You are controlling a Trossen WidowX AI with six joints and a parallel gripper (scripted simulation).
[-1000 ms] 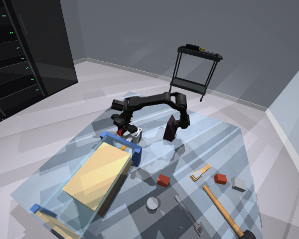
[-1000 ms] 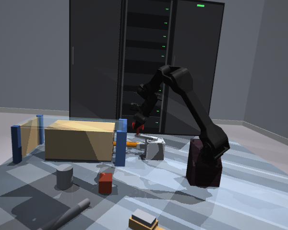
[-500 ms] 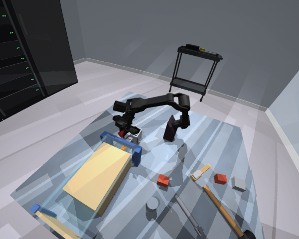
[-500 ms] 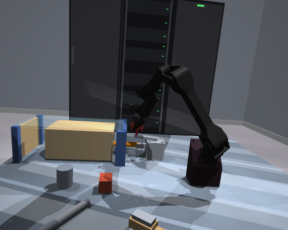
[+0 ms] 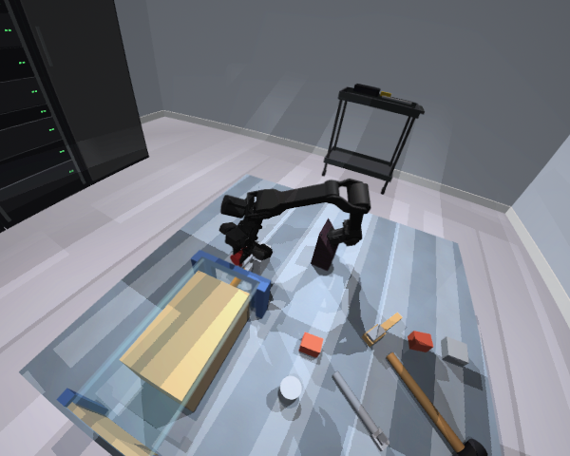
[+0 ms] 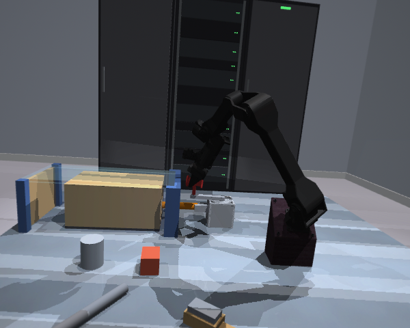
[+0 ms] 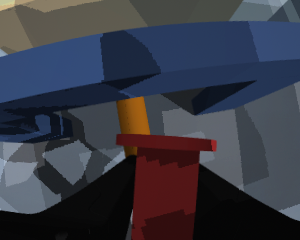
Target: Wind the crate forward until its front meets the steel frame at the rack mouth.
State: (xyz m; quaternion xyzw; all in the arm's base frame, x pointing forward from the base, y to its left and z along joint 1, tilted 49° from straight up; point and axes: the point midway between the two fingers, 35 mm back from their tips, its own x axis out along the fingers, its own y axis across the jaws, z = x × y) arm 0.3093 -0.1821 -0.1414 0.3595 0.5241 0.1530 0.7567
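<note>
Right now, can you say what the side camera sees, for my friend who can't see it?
The black arm's fingers grip a red handle above a grey winch. An orange strap runs from it through a blue frame to a tan crate.

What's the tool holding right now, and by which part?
The tool is shut on the winch handle's red grip, clamping its upper part; the flat top cap shows beyond the fingers.
</note>
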